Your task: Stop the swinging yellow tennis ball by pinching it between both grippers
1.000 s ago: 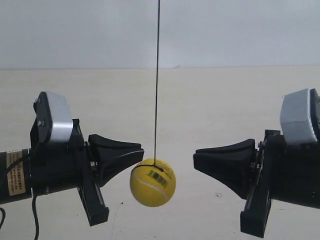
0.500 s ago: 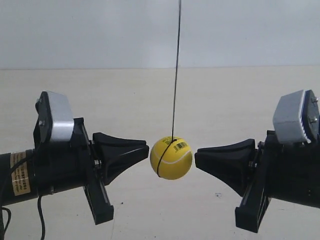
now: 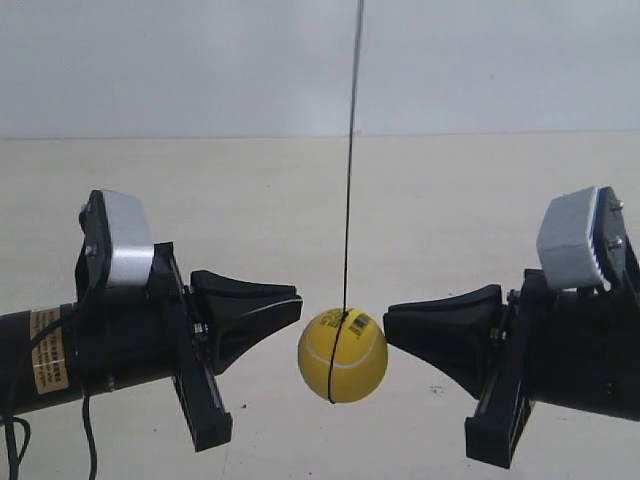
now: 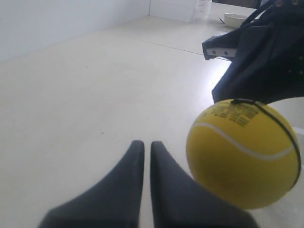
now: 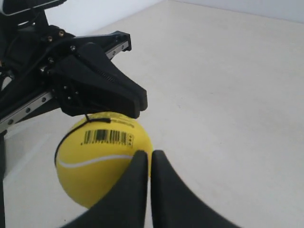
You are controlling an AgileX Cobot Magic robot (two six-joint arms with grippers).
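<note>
The yellow tennis ball [image 3: 342, 355] hangs on a thin black string [image 3: 350, 150] between two black grippers that face each other. The gripper of the arm at the exterior view's left [image 3: 298, 297] ends just above and beside the ball's upper edge. The tip of the gripper at the exterior view's right [image 3: 388, 318] meets the ball's side by the barcode. In the left wrist view my left gripper [image 4: 144, 142] is shut and empty, with the ball [image 4: 242, 156] beside its fingers. My right gripper [image 5: 148, 153] is shut too, its tip against the ball [image 5: 95, 161].
A bare cream tabletop [image 3: 450, 200] lies beneath everything, with a pale wall [image 3: 200, 60] behind it. Each arm carries a silver-grey module [image 3: 118, 245] on top. A white bowl-like object [image 4: 235, 19] stands far off in the left wrist view.
The ball swung from low near the arm at the exterior view's left to between the two tips, then dropped slightly. Both arms shifted slightly inward.
</note>
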